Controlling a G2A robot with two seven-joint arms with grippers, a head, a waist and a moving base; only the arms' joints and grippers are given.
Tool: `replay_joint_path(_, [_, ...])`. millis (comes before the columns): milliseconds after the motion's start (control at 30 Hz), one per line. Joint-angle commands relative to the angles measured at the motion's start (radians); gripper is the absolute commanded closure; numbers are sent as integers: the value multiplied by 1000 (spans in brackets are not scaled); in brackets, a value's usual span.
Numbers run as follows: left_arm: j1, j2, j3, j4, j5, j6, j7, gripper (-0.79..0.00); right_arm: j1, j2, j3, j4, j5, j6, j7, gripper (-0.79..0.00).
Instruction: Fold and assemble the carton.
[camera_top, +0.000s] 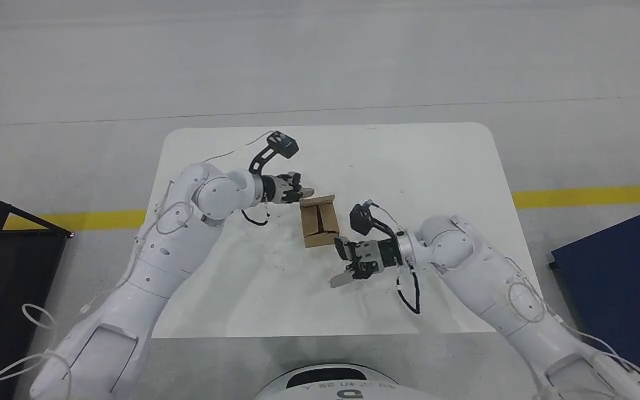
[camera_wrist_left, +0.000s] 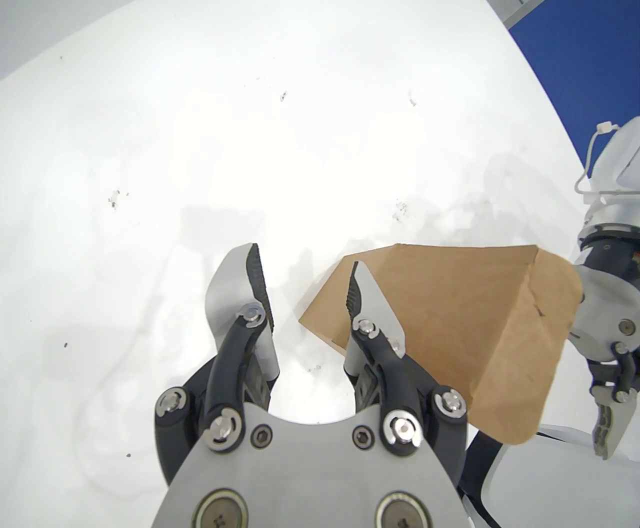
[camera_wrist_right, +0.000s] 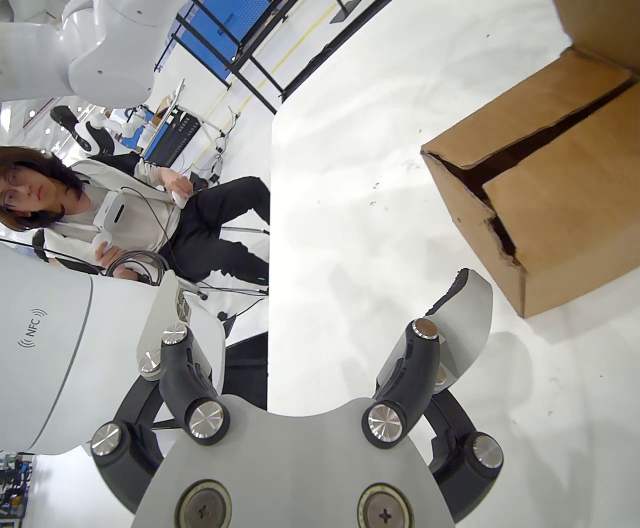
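Observation:
A small brown carton (camera_top: 320, 222) stands near the middle of the white table (camera_top: 430, 170), with its open side up and flaps sticking out. In the right wrist view two flaps on one face of the carton (camera_wrist_right: 550, 200) meet with a dark gap between them. My left gripper (camera_top: 300, 190) is open at the carton's far left corner. One of its fingers (camera_wrist_left: 367, 300) is right beside the carton (camera_wrist_left: 450, 325), and nothing is between the jaws. My right gripper (camera_top: 350, 268) is open low over the table, close to the carton's near right corner, and holds nothing.
The table's near edge (camera_wrist_right: 270, 225) runs well clear of my right gripper. Bare tabletop lies to the left, right and far side of the carton. A blue panel (camera_top: 600, 260) stands off the table's right side and a black frame (camera_top: 20, 225) off its left.

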Motion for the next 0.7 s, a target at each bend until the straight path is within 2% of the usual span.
replay_joint_path(0, [7,2,-2,-11,-4,-2,-2,-372,28,-9,-17,37,22,13,-16,-785])
replay_joint_path(200, [25,11,-13,-36,39,-13,0,-385,89,-34,-42,172,52,16,-122,-785])
replay_joint_path(367, [41,16,-6,-53,52,-44,-22,-400,108,-45,-65,210,40,11,-148,-785])
replay_joint_path(467, [41,16,3,-54,54,-49,-27,-437,116,-48,-76,217,31,14,-142,-785])
replay_joint_path(567, [32,13,16,-47,71,-44,-26,-526,119,-48,-78,221,27,26,-132,-785])
replay_joint_path(667, [24,10,29,-44,75,-38,-19,-529,104,-37,-51,211,37,3,-140,-785])
